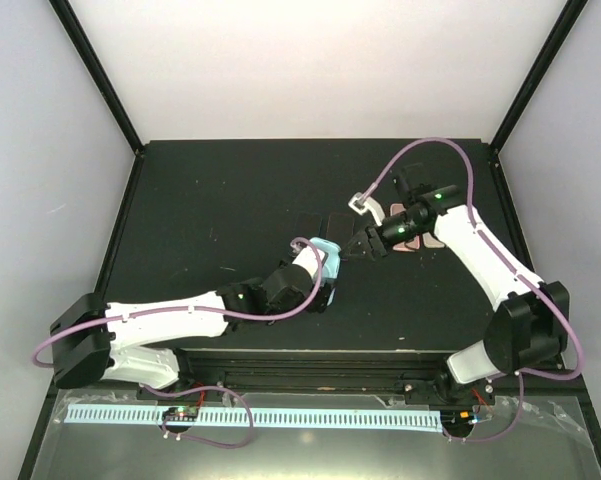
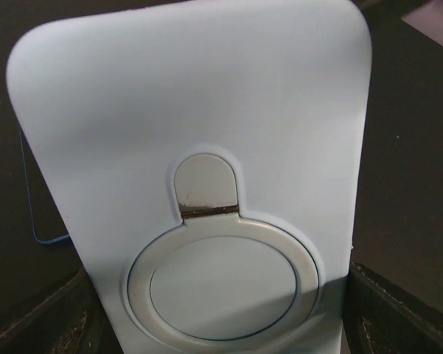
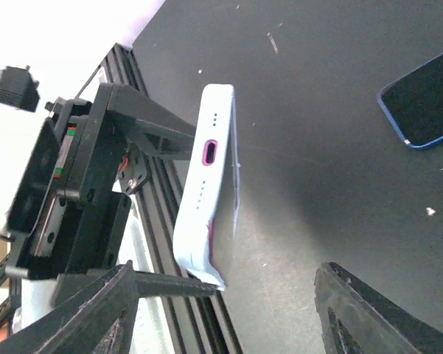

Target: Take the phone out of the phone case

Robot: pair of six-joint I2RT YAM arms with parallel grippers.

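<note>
While the left gripper (image 1: 320,268) clamps the pale blue phone case (image 3: 206,199) on edge near the worktop's (image 1: 210,200) middle and the phone (image 3: 420,107) is still inside it, the right gripper (image 1: 363,243), spread and empty, would best move in and grip the held case to get the phone out.

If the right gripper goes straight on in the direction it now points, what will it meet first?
Most likely the light blue phone case, held edge-on by the left gripper. It stands just ahead of the right gripper, slightly left of centre; depth is unclear.
</note>
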